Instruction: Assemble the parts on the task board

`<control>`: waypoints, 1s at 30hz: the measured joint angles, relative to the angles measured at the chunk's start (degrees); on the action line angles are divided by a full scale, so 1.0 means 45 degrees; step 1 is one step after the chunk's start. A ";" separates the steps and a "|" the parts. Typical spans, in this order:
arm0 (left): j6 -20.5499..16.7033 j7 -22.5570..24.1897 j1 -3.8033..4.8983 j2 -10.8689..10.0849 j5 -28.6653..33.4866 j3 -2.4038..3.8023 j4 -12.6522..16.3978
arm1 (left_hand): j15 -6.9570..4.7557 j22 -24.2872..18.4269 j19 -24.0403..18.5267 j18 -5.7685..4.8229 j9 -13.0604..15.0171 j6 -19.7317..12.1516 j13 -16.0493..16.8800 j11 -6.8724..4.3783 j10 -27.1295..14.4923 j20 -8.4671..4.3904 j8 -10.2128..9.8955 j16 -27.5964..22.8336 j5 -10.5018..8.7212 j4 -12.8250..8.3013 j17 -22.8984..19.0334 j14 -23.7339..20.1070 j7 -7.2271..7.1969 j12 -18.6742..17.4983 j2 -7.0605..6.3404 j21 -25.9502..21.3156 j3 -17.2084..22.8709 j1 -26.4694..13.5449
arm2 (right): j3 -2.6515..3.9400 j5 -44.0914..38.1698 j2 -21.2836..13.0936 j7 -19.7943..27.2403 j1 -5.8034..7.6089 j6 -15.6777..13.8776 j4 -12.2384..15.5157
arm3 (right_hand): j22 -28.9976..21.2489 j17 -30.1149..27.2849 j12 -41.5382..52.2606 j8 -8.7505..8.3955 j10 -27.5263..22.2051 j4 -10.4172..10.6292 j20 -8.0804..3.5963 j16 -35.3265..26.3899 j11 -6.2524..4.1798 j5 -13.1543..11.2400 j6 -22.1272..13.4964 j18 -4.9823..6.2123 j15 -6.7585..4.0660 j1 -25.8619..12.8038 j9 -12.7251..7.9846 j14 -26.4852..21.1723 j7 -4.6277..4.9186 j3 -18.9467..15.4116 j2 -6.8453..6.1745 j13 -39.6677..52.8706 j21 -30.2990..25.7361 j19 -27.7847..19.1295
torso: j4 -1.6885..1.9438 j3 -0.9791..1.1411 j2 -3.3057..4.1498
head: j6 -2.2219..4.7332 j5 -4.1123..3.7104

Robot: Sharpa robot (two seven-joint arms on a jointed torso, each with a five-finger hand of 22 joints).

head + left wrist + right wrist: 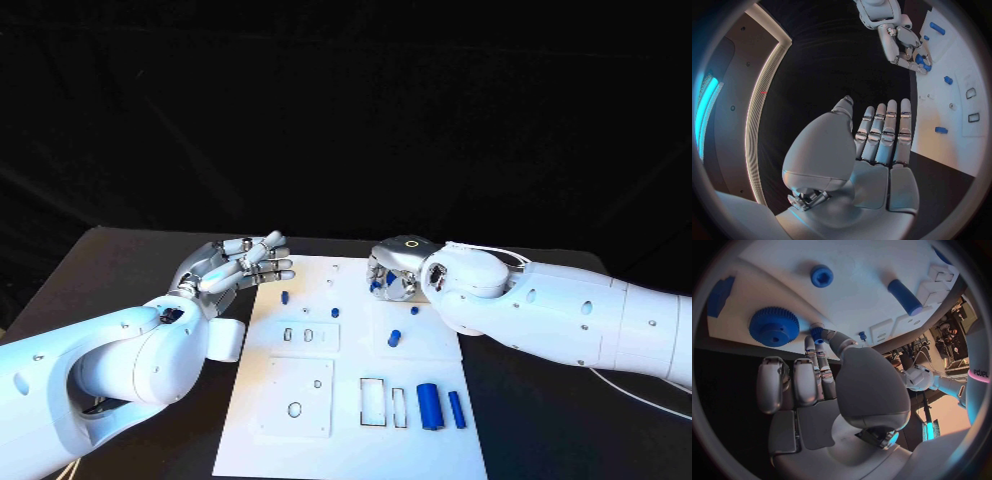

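Right hand [392,275] pinched a small blue part [817,334] over the task board's [361,440] far edge, beside a blue gear [774,326]. Left hand [238,264] hovered wide, empty, at the board's left side.

1. On the white arm [978,371] at the rim of the right wrist view, dark letters read roughly "harpa"; the word is cut off.
2. Nothing else can be read.

Overhead head camera, two close wrist cameras
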 measured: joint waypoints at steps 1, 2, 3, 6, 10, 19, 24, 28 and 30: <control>0.0002 -0.0002 0.0001 0.0001 0.0004 0.0000 -0.0003 | 0.0000 0.0000 0.0000 0.0000 0.0000 0.0000 0.0000 0.0000 0.0000 0.0000 0.0000 0.0000 0.0000 0.0000 0.0000 0.0000 0.0000 0.0000 0.0000 0.0000 0.0000 0.0000 | 0.0000 -0.0002 0.0000 -0.0005 0.0000 -0.0014 0.0003 | 0.0078 0.0000 -0.0001 0.0000 0.0000 -0.0016 0.0000 0.0000 0.0000 -0.0007 0.0000 0.0000 0.0000 0.0000 0.0015 0.0000 0.0000 0.0086 0.0000 -0.0007 0.0013 0.0000 | 0.0005 -0.0004 0.0004 | 0.0001 0.0000; 0.0004 -0.0005 0.0001 0.0002 0.0008 0.0000 -0.0006 | 0.0000 0.0000 0.0000 0.0000 0.0000 0.0000 0.0000 0.0000 0.0000 0.0000 0.0000 0.0000 0.0000 0.0000 0.0000 0.0000 0.0000 0.0000 0.0000 0.0000 0.0000 0.0000 | 0.0000 -0.0005 -0.0002 -0.0013 0.0000 -0.0035 0.0013 | 0.0128 0.0016 -0.0003 0.0000 0.0032 -0.0023 -0.0042 0.0024 0.0033 -0.0008 0.0000 0.0000 0.0000 0.0020 0.0022 0.0000 0.0000 0.0120 -0.0021 -0.0018 0.0071 0.0042 | 0.0005 -0.0005 0.0005 | 0.0001 0.0000; 0.0006 -0.0007 0.0002 0.0004 0.0011 0.0000 -0.0010 | 0.0000 -0.0001 0.0000 0.0000 0.0000 0.0000 0.0000 0.0000 0.0000 0.0000 0.0000 0.0000 0.0000 0.0000 0.0000 0.0000 0.0000 0.0000 0.0000 0.0000 0.0000 0.0000 | 0.0000 -0.0009 -0.0007 -0.0023 -0.0001 -0.0062 0.0032 | 0.0178 0.0029 -0.0005 0.0000 0.0045 -0.0056 -0.0031 0.0061 0.0044 -0.0008 0.0014 0.0001 0.0000 0.0054 0.0029 0.0000 0.0014 0.0154 -0.0055 -0.0028 0.0106 0.0058 | 0.0013 -0.0005 0.0010 | 0.0004 0.0000; 0.0012 -0.0019 0.0002 0.0006 0.0021 0.0000 -0.0030 | 0.0000 0.0000 0.0000 0.0000 0.0000 0.0000 0.0000 0.0000 0.0000 0.0000 -0.0063 -0.0083 0.0000 0.0000 0.0000 0.0000 0.0000 -0.0066 0.0009 -0.0001 0.0000 0.0009 | -0.0017 -0.0032 -0.0040 -0.0077 -0.0020 -0.0225 0.0136 | 0.0241 0.0030 -0.0044 0.0000 0.0069 -0.0083 0.0000 0.0061 0.0021 -0.0017 0.0046 0.0001 0.0000 0.0054 0.0028 0.0000 0.0046 0.0255 -0.0055 -0.0063 0.0119 0.0089 | 0.0031 -0.0005 0.0018 | 0.0022 -0.0005; 0.0019 -0.0039 0.0004 0.0007 0.0023 0.0000 -0.0058 | 0.0047 -0.0001 0.0000 0.0000 -0.0014 -0.0046 -0.0011 0.0090 -0.0090 0.0000 -0.0152 -0.0171 0.0000 0.0000 0.0001 -0.0047 0.0139 -0.0177 0.0054 -0.0001 0.0000 0.0053 | -0.0030 -0.0074 -0.0065 -0.0178 -0.0060 -0.0542 0.0297 | 0.0241 0.0030 -0.0074 0.0000 0.0069 -0.0110 0.0000 0.0060 0.0021 0.0155 0.0046 0.0002 0.0000 0.0053 0.0047 0.0000 0.0046 0.0388 -0.0056 -0.0094 0.0157 0.0088 | 0.0040 -0.0012 0.0020 | 0.0073 -0.0020; 0.0045 -0.0060 0.0005 0.0012 0.0022 0.0000 -0.0094 | 0.0047 -0.0002 0.0000 -0.0001 -0.0013 -0.0046 -0.0010 0.0089 -0.0090 0.0000 -0.0199 -0.0171 0.0000 -0.0036 0.0000 -0.0047 0.0139 -0.0177 0.0001 -0.0001 -0.0036 0.0102 | 0.0027 -0.0258 0.0221 -0.0586 0.0001 -0.1720 0.0240 | 0.0240 0.0028 -0.0117 -0.0001 0.0068 -0.0105 0.0000 0.0122 0.0022 0.0178 0.0045 0.0001 0.0000 0.0115 0.0065 0.0000 0.0046 0.0561 -0.0119 -0.0141 0.0206 0.0088 | 0.0065 -0.0021 0.0037 | 0.0134 -0.0070; 0.0051 -0.0062 0.0006 0.0017 0.0022 0.0001 -0.0106 | 0.0094 -0.0002 0.0000 0.0000 -0.0013 -0.0046 -0.0009 0.0090 -0.0090 0.0000 -0.0199 -0.0236 0.0000 -0.0035 0.0000 -0.0094 0.0138 -0.0177 0.0001 -0.0001 -0.0036 0.0102 | 0.0032 -0.0343 0.0543 -0.0827 0.0019 -0.2320 0.0011 | 0.0238 0.0027 -0.0121 -0.0001 0.0067 -0.0094 0.0000 0.0174 0.0023 0.0095 0.0045 0.0002 0.0000 0.0115 0.0075 0.0000 0.0046 0.0576 -0.0119 -0.0143 0.0253 0.0088 | 0.0063 -0.0023 0.0060 | 0.0143 -0.0083; 0.0057 -0.0064 0.0006 0.0037 0.0021 0.0001 -0.0110 | 0.0094 -0.0002 0.0000 0.0000 -0.0013 -0.0046 -0.0009 0.0090 -0.0090 0.0000 -0.0199 -0.0243 0.0000 -0.0035 0.0001 -0.0094 0.0138 -0.0177 0.0002 -0.0001 -0.0035 0.0102 | 0.0034 -0.0369 0.0800 -0.0952 0.0025 -0.2651 -0.0217 | 0.0238 0.0027 -0.0140 -0.0001 0.0066 -0.0091 0.0000 0.0173 0.0023 0.0091 0.0045 0.0003 0.0000 0.0114 0.0075 0.0000 0.0046 0.0579 -0.0120 -0.0143 0.0253 0.0087 | 0.0079 -0.0028 0.0068 | 0.0135 -0.0084; 0.0060 -0.0064 0.0007 0.0046 0.0021 0.0001 -0.0114 | 0.0094 -0.0002 0.0000 0.0000 -0.0013 -0.0046 -0.0009 0.0090 -0.0090 0.0000 -0.0198 -0.0243 0.0000 -0.0035 0.0000 -0.0094 0.0138 -0.0177 0.0001 -0.0002 -0.0036 0.0101 | 0.0035 -0.0370 0.0941 -0.0986 0.0027 -0.2772 -0.0336 | 0.0238 0.0027 -0.0150 -0.0002 0.0066 -0.0043 0.0000 0.0173 0.0024 0.0090 0.0044 0.0003 0.0001 0.0114 0.0074 0.0000 0.0046 0.0627 -0.0120 -0.0144 0.0253 0.0087 | 0.0087 -0.0029 0.0076 | 0.0131 -0.0084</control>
